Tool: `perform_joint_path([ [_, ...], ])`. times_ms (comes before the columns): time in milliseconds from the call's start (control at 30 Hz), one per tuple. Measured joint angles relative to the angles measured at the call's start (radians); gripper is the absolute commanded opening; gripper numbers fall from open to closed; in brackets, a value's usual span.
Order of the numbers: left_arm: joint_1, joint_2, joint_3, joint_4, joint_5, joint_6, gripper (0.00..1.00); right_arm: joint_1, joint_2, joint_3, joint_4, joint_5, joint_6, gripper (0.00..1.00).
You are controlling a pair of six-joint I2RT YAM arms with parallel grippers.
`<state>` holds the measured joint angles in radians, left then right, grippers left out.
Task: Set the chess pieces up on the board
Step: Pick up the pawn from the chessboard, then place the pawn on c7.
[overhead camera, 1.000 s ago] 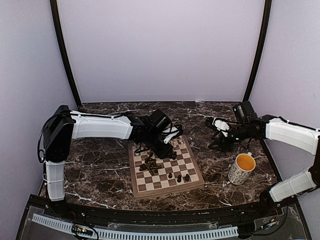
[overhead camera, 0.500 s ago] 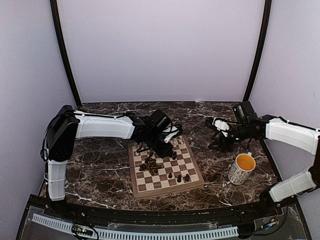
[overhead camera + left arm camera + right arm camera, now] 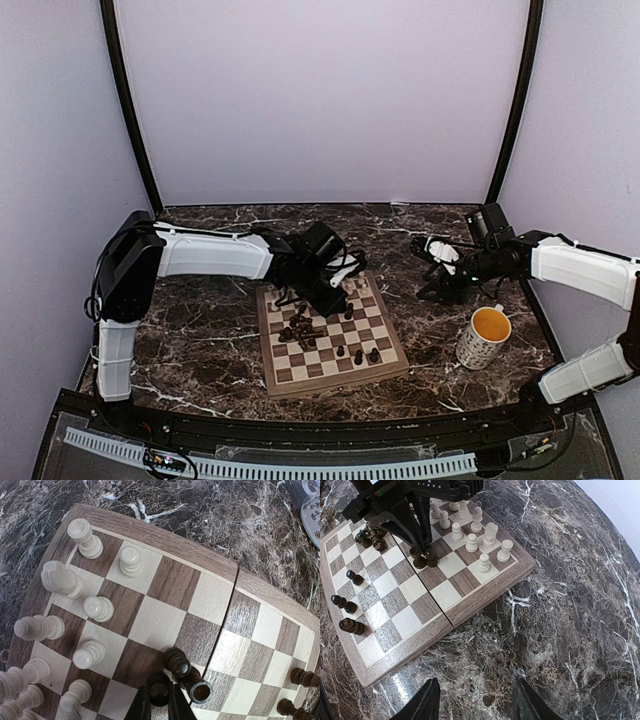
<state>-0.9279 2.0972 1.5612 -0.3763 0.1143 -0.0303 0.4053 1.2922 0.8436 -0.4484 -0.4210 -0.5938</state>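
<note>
The board (image 3: pixel 338 381) lies on the marble table between the arms. My left gripper (image 3: pixel 334 296) is over its far part, shut on a dark piece (image 3: pixel 160 694) that stands on the board (image 3: pixel 165 539). Two more dark pieces (image 3: pixel 178 662) sit right beside it. Several cream pieces (image 3: pixel 85 538) stand along the board's far end, also seen in the right wrist view (image 3: pixel 470 536). A heap of dark pieces (image 3: pixel 300 331) lies at the board's left middle. My right gripper (image 3: pixel 440 272) is open and empty above the bare table, right of the board (image 3: pixel 485 587).
A speckled mug (image 3: pixel 485 338) with a yellow inside stands on the table right of the board, near my right arm. A few single dark pieces (image 3: pixel 358 355) stand near the board's front edge. Walls close the table at the back and sides.
The left arm's upper part has shifted a little; its gripper stays at the same spot on the board. The right arm has not moved.
</note>
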Motion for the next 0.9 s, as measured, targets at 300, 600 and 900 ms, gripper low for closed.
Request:
perform_joint_path([
  [300, 0.001, -0.077, -0.027, -0.029, -0.042, 0.003, 0.06, 0.0, 0.003, 0.0, 0.0, 0.0, 0.0, 0.5],
  [600, -0.07, -0.248, -0.116, -0.023, 0.016, 0.05, 0.06, 0.0, 0.03, 0.0, -0.001, -0.001, -0.001, 0.5],
  [900, -0.142, -0.178, -0.114, -0.053, 0.097, 0.106, 0.06, 0.0, 0.032, 0.0, -0.001, -0.001, -0.001, 0.51],
])
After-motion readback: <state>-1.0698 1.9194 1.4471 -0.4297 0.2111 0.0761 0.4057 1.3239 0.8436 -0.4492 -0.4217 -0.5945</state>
